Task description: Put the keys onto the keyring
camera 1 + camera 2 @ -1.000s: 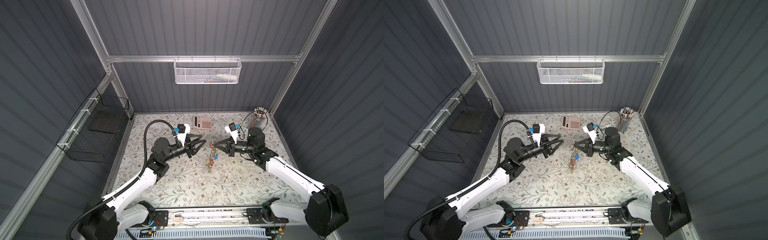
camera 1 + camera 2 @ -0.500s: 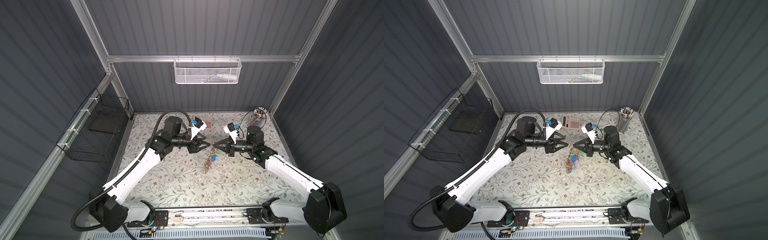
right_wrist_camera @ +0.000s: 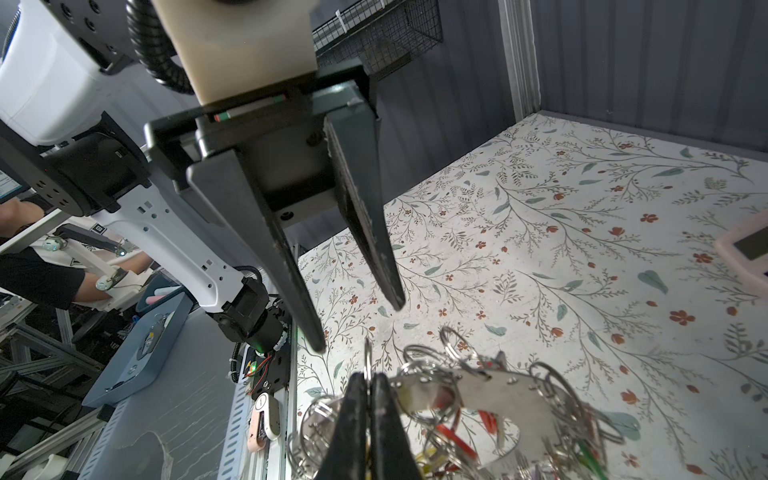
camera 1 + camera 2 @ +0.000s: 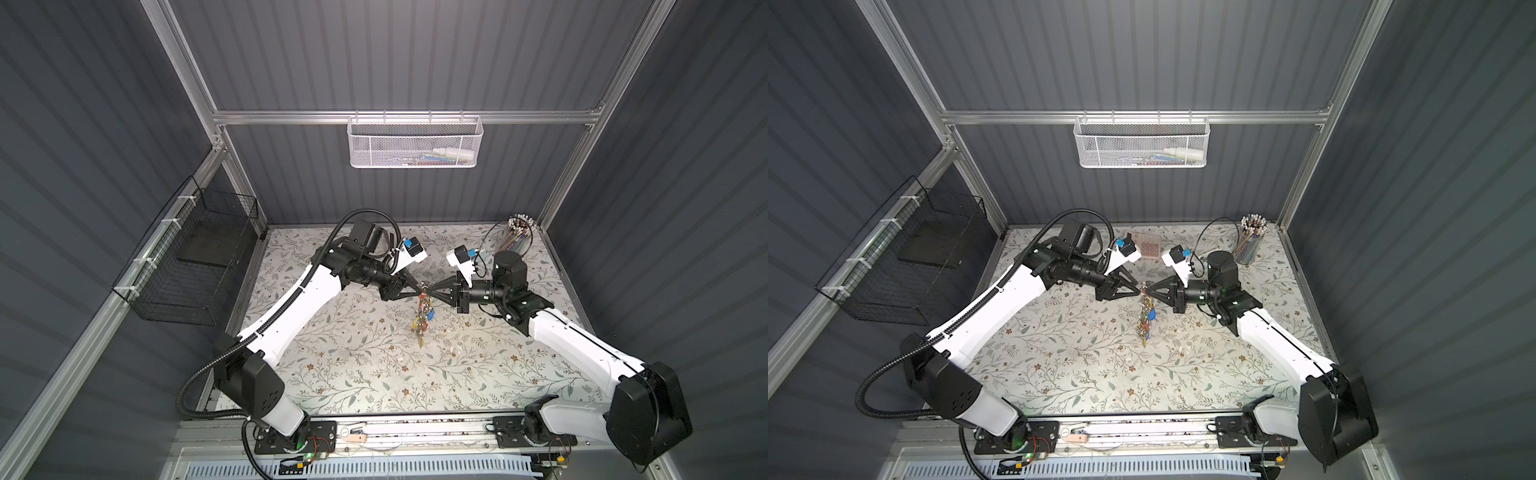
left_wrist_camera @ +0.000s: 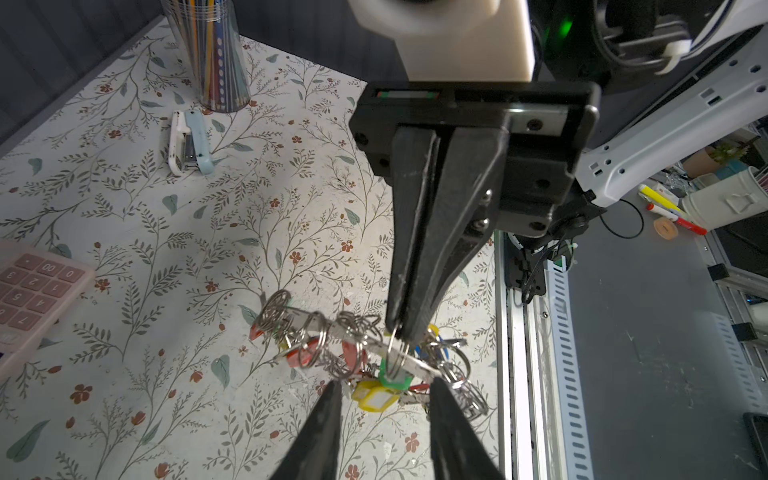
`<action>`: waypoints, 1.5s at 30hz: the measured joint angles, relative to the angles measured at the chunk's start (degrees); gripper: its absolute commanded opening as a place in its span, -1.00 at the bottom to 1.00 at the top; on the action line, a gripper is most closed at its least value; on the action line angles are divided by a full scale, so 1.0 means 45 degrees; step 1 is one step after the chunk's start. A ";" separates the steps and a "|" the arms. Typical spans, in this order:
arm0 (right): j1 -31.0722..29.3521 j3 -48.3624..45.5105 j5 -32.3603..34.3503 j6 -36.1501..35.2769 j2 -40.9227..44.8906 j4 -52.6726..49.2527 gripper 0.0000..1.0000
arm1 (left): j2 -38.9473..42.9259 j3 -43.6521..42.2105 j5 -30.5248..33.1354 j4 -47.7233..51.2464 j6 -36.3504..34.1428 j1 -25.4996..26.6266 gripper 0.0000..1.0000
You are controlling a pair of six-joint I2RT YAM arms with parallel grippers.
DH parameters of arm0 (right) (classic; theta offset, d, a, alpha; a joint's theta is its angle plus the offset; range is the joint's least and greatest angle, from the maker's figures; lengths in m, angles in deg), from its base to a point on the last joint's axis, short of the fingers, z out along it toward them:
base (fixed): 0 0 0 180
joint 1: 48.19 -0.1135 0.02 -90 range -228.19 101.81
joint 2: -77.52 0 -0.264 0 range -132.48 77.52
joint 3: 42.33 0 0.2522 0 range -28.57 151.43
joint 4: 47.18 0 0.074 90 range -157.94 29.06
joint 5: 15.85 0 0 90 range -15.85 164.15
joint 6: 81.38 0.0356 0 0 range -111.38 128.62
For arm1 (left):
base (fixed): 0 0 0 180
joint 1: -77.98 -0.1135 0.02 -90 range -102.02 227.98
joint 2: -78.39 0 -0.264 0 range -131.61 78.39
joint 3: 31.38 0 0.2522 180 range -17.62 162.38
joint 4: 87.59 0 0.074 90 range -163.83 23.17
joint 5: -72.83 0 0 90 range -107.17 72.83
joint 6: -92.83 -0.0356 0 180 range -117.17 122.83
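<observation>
**Item 1 – keyring** (image 5: 376,344). Large flat silver ring crowded with split rings, keys and coloured tags. It is lifted above the bench (image 4: 332,365) and hangs as a bunch from the right gripper. Whether its lowest tags touch the bench cannot be told.

**Item 2 – right gripper** (image 5: 401,328). Jaws together, pinching one small split ring (image 5: 397,353) at the keyring's upper edge. A green tag (image 5: 392,380) hangs on that ring.

**Item 3 – left gripper** (image 3: 357,326). Jaws apart with nothing clamped. It sits just beside the keyring, on the side away from the right gripper. In the left wrist view its tips stand either side of the tags under the keyring.

**Item 4 – yellow-tagged key** (image 5: 370,397). Hangs just below the keyring, beside the green tag. Whether it is threaded or merely caught in the bunch cannot be told.

**Handling note (judgement).** The step in hand looks like the left gripper taking hold of the yellow-tagged key.
- Close on the tag's flat plastic faces, not on thin wire, which would likely slip.
- Approach slowly, because the bunch hangs free and a nudge would probably set it swinging.
- Take one tag only and keep the neighbouring split rings out of the jaws.
- Hold the right gripper steady throughout, since a pinch on a single wire ring may let the keyring pivot.
</observation>
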State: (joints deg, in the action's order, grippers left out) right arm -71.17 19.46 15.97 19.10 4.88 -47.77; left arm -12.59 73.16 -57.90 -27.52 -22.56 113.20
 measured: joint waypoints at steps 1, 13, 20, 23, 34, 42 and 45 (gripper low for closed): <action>0.0000 0.0000 -0.0024 0.0000 0.0000 0.0039 -1.00 | -0.0058 0.0029 -0.0019 0.0058 -0.0044 0.0073 -0.31; 0.0000 0.0000 -0.0311 0.0146 -0.0010 0.0126 -1.00 | -0.0165 0.0330 -0.0185 0.0238 -0.0238 0.0330 -0.64; 0.0000 0.0000 -0.0413 0.0219 -0.0010 0.0180 -1.00 | -0.0340 0.0612 -0.0160 0.0340 -0.0238 0.0335 -0.72; 0.0000 0.0000 -0.0432 0.0238 -0.0010 0.0214 -1.00 | -0.0340 0.0631 -0.0141 0.0379 -0.0277 0.0345 -0.81; 0.0000 -0.0005 -0.0510 0.0228 -0.0010 0.0219 -1.00 | -0.0340 0.0661 0.0044 0.0413 -0.0282 0.0355 -1.00; -0.0010 -0.0005 -0.0510 0.0233 -0.0010 0.0219 -1.00 | 0.0233 -0.0262 0.0058 -0.0607 0.0053 0.0359 -1.00; -0.0058 -0.0005 -0.0554 0.0233 -0.0010 0.0282 -1.00 | 0.0627 -0.0826 0.0068 -0.1219 0.0384 0.0369 -1.00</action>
State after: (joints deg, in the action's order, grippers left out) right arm -71.43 19.44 13.48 20.15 4.84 -46.50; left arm -9.77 69.45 -57.60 -33.01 -20.83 114.86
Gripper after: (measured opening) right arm 0.045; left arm 0.050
